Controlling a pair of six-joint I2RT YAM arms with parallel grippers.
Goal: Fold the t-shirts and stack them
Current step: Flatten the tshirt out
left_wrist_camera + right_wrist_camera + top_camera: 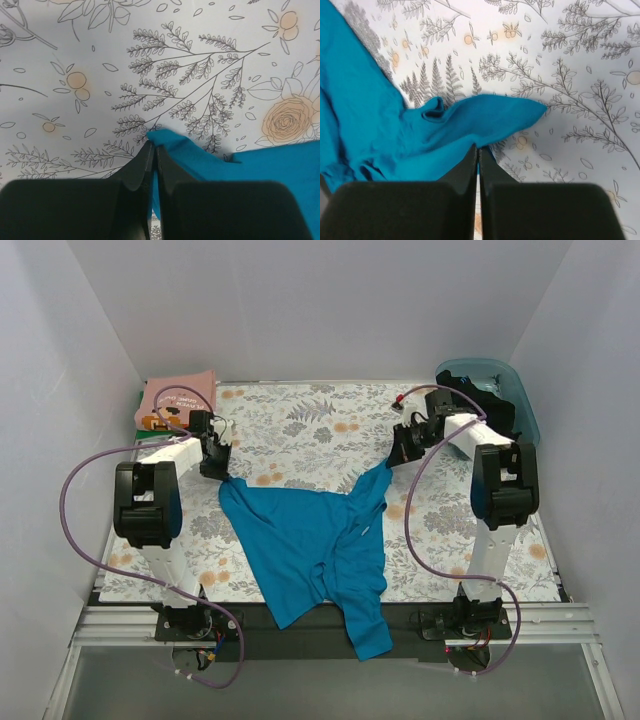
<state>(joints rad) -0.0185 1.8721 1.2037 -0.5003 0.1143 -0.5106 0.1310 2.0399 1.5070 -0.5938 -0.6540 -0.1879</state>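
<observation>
The teal t-shirt (310,540) is spread on the worktop (300,420), overhanging its near edge, with corners clamped in the left gripper (221,473) and the right gripper (393,461). Only thin margins are pinched, so a corner could be lost under tension.

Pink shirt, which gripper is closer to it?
Left. The left gripper pinches the teal shirt close by the pink shirt; the right gripper is far across the table.

The loose t-shirt (310,540) lies on the table's (300,420) near middle; folded t-shirts (178,400) back left, tub (512,390) back right.
</observation>
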